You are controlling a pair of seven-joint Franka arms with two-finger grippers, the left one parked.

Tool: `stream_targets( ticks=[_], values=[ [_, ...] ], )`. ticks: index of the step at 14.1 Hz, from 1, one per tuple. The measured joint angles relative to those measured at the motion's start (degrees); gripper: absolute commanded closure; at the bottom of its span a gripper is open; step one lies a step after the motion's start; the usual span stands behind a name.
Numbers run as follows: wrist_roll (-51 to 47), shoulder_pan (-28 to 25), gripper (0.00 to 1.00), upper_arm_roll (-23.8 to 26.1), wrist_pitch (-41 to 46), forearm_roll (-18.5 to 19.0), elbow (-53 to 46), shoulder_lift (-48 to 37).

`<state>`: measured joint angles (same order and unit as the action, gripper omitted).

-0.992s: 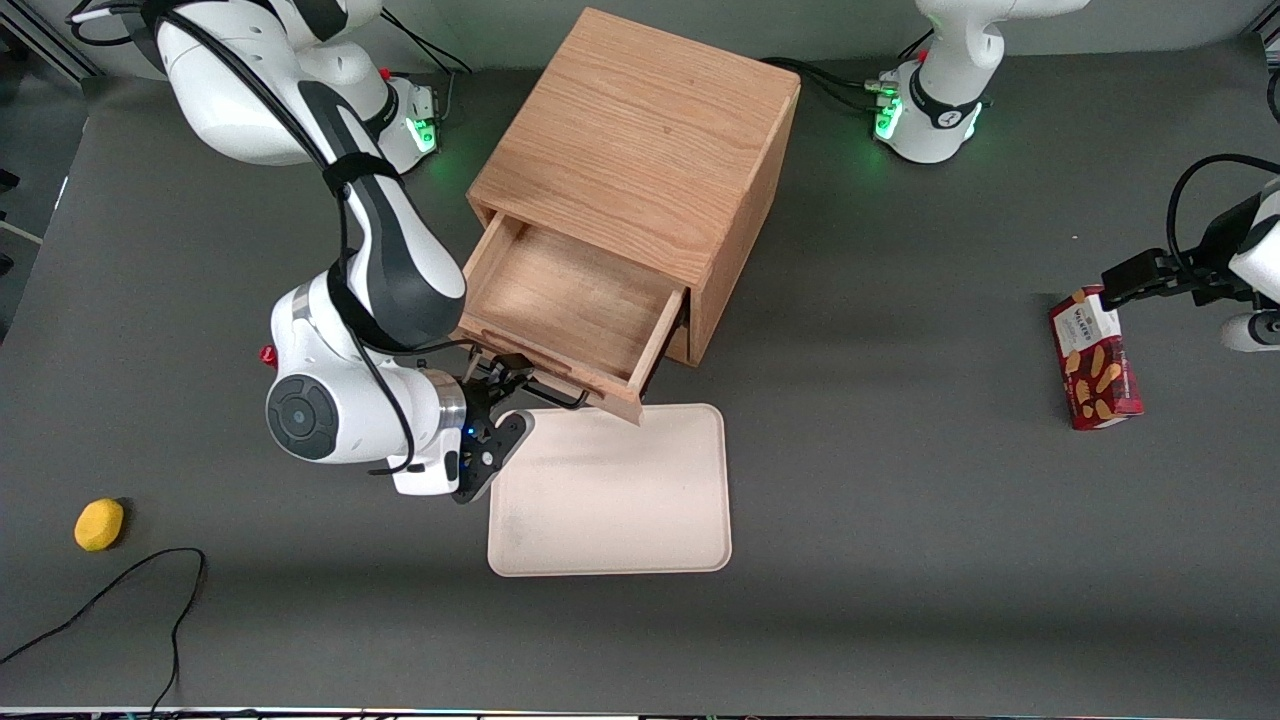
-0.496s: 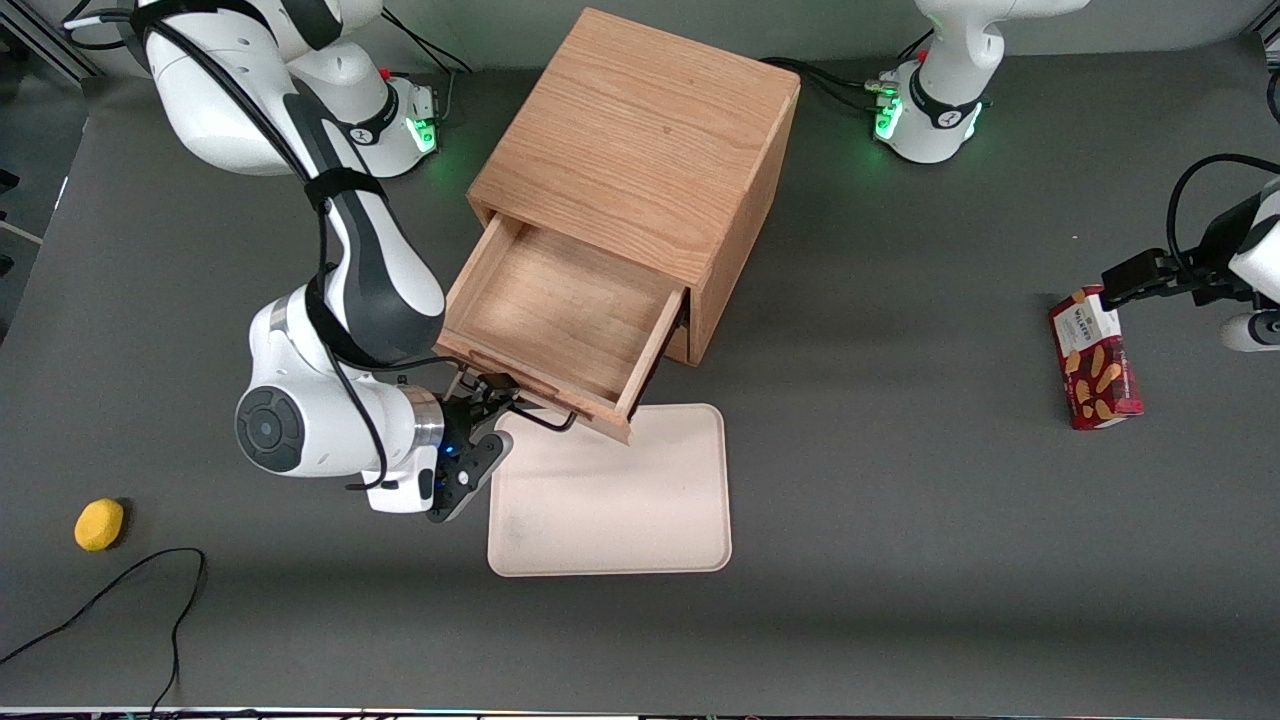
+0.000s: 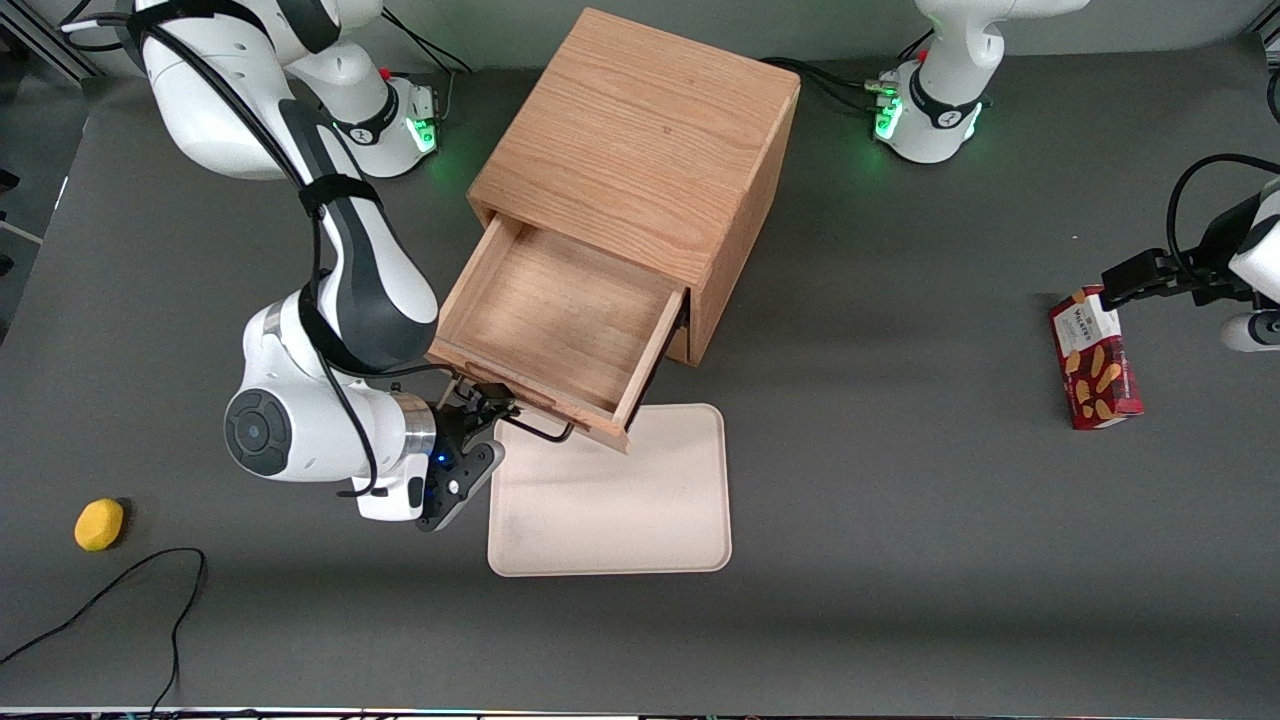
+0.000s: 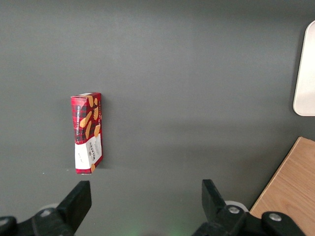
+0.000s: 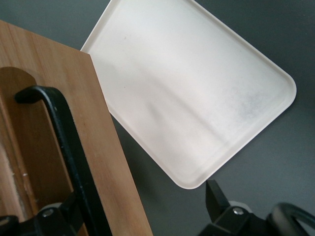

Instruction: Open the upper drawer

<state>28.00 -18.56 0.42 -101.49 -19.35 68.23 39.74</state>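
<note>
The upper drawer [image 3: 560, 320] stands pulled well out of the boxy oak cabinet [image 3: 640, 130], and its shallow wooden inside is bare. Its thin black wire handle [image 3: 540, 432] runs along the drawer front [image 5: 103, 147]. My right gripper [image 3: 478, 408] is at the end of that handle toward the working arm. The gripper [image 5: 145, 196] is open. The black handle [image 5: 69, 142] passes close beside one finger, and the other finger [image 5: 216, 199] hangs apart over the grey table.
A white tray [image 3: 610, 490] lies on the table just in front of the drawer, partly under its front edge [image 5: 192, 88]. A yellow lemon [image 3: 99, 524] and a black cable [image 3: 120, 590] lie toward the working arm's end. A red cookie box [image 3: 1095, 360] lies toward the parked arm's end.
The drawer has slid a little further out of the cabinet. My gripper and forearm have moved with its handle, nearer the front camera and toward the working arm's end.
</note>
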Motion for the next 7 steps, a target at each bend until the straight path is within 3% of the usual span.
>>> stream_targets(
  ticks=[7],
  values=[
    [0.0,1.0,0.00,0.0,-3.2,0.0,0.0,0.3]
  ],
)
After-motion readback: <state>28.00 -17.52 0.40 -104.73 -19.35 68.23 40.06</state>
